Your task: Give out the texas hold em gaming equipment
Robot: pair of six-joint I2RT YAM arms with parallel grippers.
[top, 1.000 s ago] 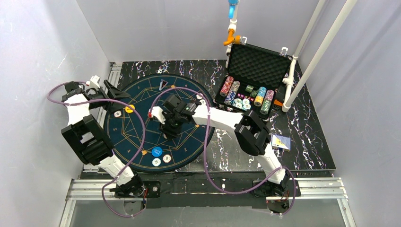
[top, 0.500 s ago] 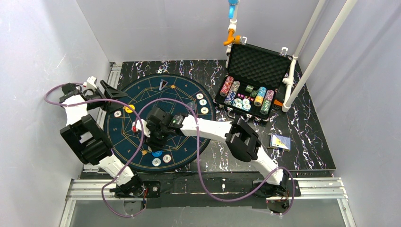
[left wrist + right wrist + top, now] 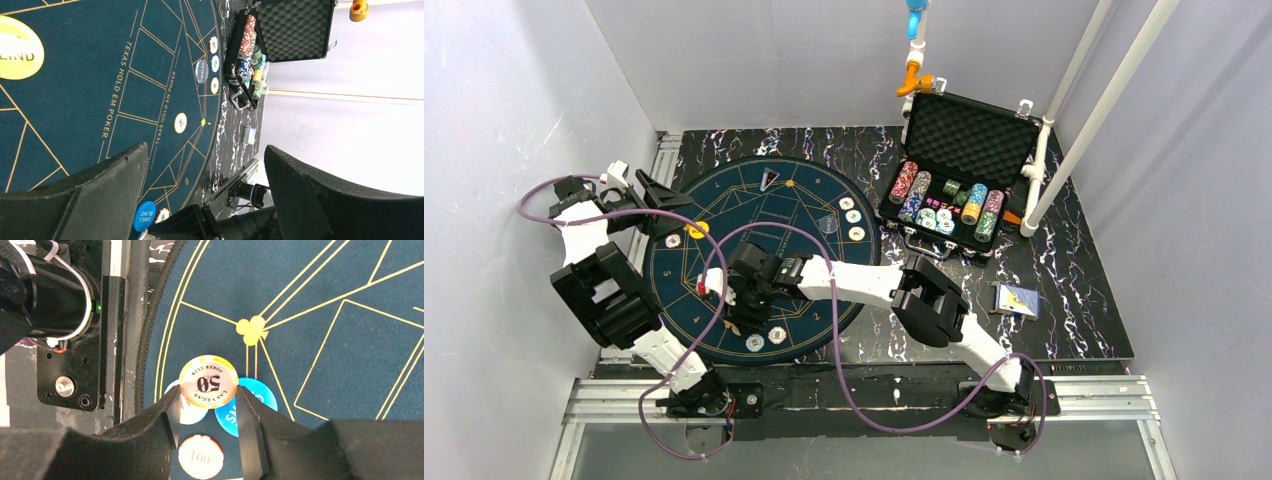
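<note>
— Where is the chip?

— The 50 chip [image 3: 208, 381], yellow-rimmed with a white face, sits flat and face up between the fingers of the right gripper [image 3: 207, 392]. The jaws are narrow and press on its rim from both sides.

— Is it down on the felt?

— I cannot tell. In the wrist view it covers the edges of two pieces under it: a blue disc [image 3: 250, 407] to one side and a pale chip [image 3: 189, 412] to the other. A 100 chip [image 3: 201, 456] lies just beside those, further back between the fingers.

— And where on the mat?

— At the near-left part of the round blue mat [image 3: 724, 210], close to its rim, where the right gripper [image 3: 742, 305] reaches across from the right. Two chips [image 3: 765, 339] show just near of it.

— The other arm?

— The left gripper [image 3: 649, 190] hangs at the mat's far-left edge with its jaws wide apart. A yellow disc [image 3: 697, 230] lies on the mat just near of it, well apart from the 50 chip.

— Anything else?

— At the mat's far-right edge, three chips [image 3: 852, 217] lie in a row. Beyond them, the open case [image 3: 969, 140] holds rows of chips on edge. A deck of cards [image 3: 1019, 299] lies on the table [image 3: 1074, 320] at the right.
</note>
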